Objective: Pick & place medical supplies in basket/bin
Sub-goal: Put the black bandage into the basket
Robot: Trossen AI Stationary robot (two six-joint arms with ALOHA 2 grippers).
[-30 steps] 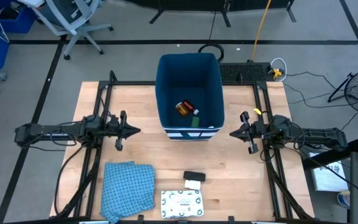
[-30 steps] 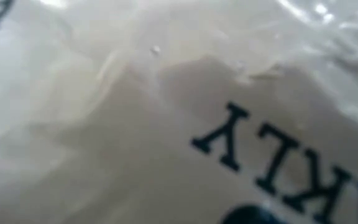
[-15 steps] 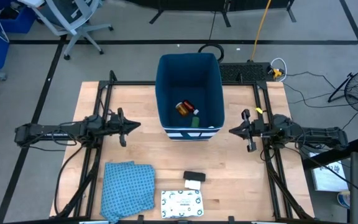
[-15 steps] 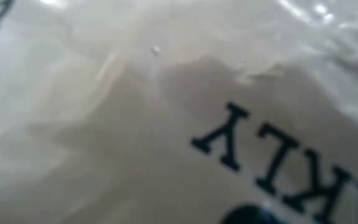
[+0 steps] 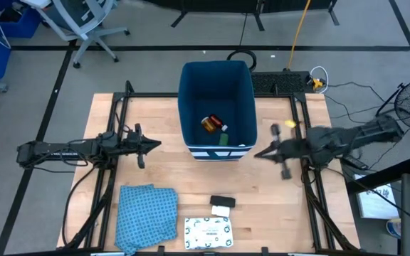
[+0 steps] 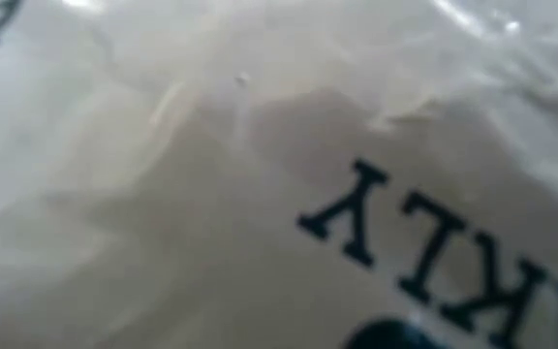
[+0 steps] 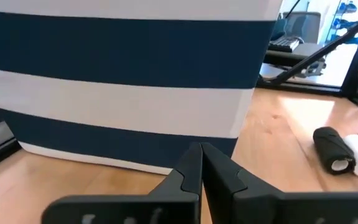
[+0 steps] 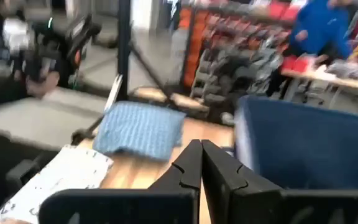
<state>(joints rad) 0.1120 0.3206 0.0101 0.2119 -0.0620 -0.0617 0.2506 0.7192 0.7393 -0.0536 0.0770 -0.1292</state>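
Note:
The tall dark blue bin [image 5: 216,85] stands at the table's far middle, white stripes low on its near wall [image 7: 123,99]. An amber bottle, a red bottle [image 5: 210,123] and a green piece [image 5: 223,138] lie inside it. Near the table's near edge lie a black piece [image 5: 221,200], a small white box [image 5: 221,211] and the white green-printed pouch [image 5: 208,231]. My left gripper [image 5: 156,145] is shut, left of the bin, touching nothing. My right gripper [image 5: 257,153] is shut, right of the bin, blurred, touching nothing. I cannot make out the orange-white packet.
A blue patterned cloth [image 5: 146,213] lies at the near left, also seen in the right wrist view [image 8: 140,127]. A white plastic pack with black letters [image 6: 260,194] blocks the low view. Black frame rails run along both table sides. A person in blue [image 8: 322,25] stands far behind.
My right arm has swung: its rear part has moved toward the table's far edge and its gripper has shifted a little toward the bin and the near edge, turning to face the near left. It stays shut. The items on the table have kept still.

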